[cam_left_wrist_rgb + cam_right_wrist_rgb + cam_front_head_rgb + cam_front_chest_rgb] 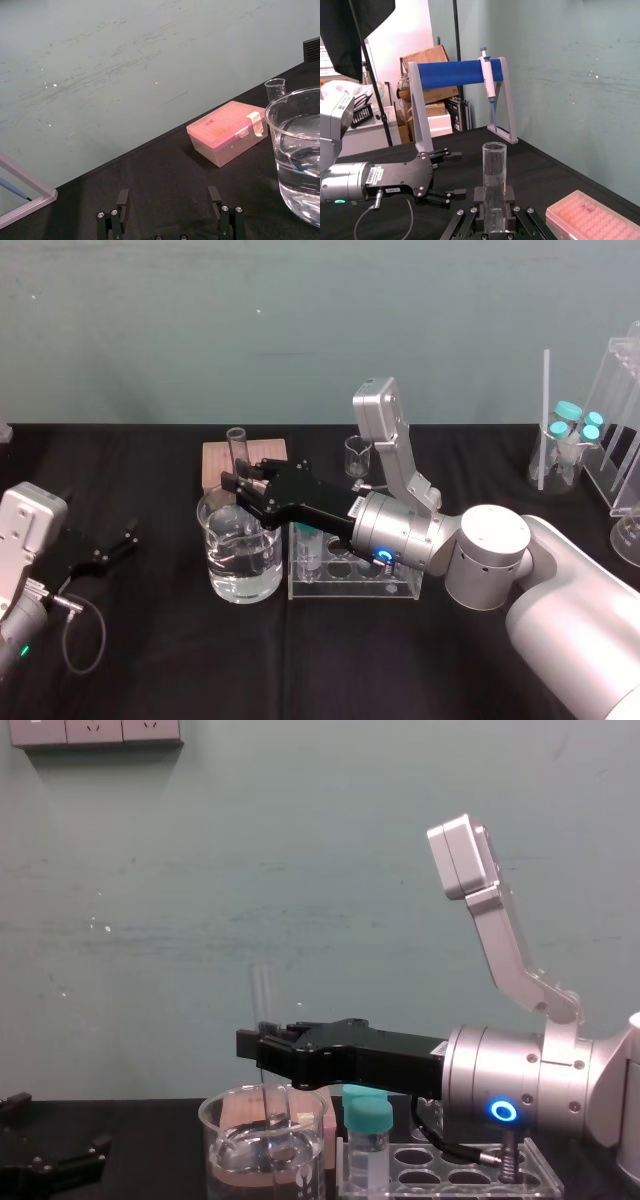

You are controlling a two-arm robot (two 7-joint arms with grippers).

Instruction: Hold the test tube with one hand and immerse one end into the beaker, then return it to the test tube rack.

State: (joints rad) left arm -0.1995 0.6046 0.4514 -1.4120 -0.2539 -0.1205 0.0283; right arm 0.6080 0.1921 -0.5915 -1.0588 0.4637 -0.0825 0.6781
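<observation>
Clear test tube point(237, 443) upright, clamped by black R gripper point(238, 483) over far side of big glass beaker point(240, 575), approx half full w/ water; tube's lower end hidden. Clear acrylic rack point(400, 592) just right of beaker.

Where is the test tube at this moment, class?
Centre of the head view: the test tube stands upright, clamped in the right gripper, over the beaker, with the test tube rack just to its right.

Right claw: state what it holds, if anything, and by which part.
Right claw pinches the long, thin, clear glass test tube, upright, partway below its open mouth. Left claw, parked left, holds nothing.
</observation>
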